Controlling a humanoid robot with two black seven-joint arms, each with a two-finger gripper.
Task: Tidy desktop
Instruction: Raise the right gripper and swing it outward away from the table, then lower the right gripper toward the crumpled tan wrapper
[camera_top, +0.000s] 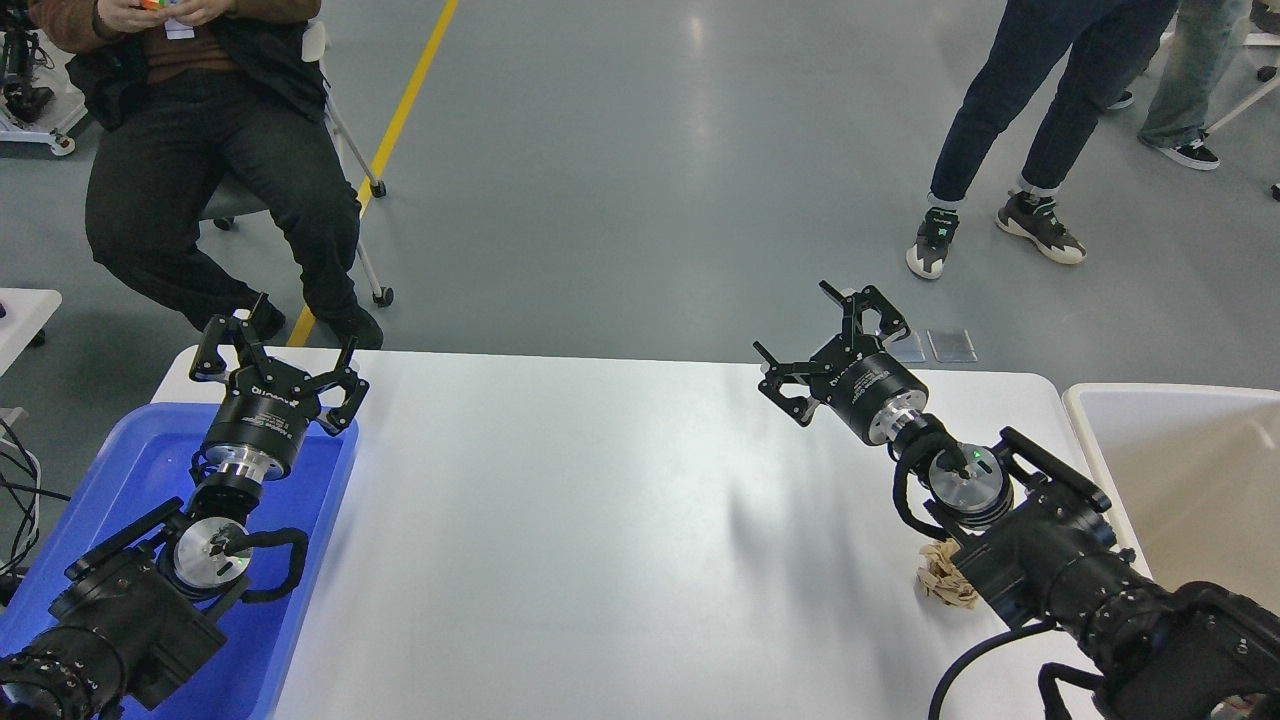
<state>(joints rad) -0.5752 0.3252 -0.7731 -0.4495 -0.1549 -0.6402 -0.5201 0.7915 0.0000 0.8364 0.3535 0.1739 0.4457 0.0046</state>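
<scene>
The white desktop fills the middle of the head view. My left gripper hovers open over the far end of the blue tray, its fingers spread wide and holding nothing. Toward the far right of the desktop my right gripper is also open and holds nothing. A crumpled piece of brown paper lies on the desktop near its right edge, partly hidden under my right arm.
A beige-white bin stands off the right end of the desktop. A seated person is beyond the far left corner and a standing person beyond the far right. Two small clear plates lie on the floor.
</scene>
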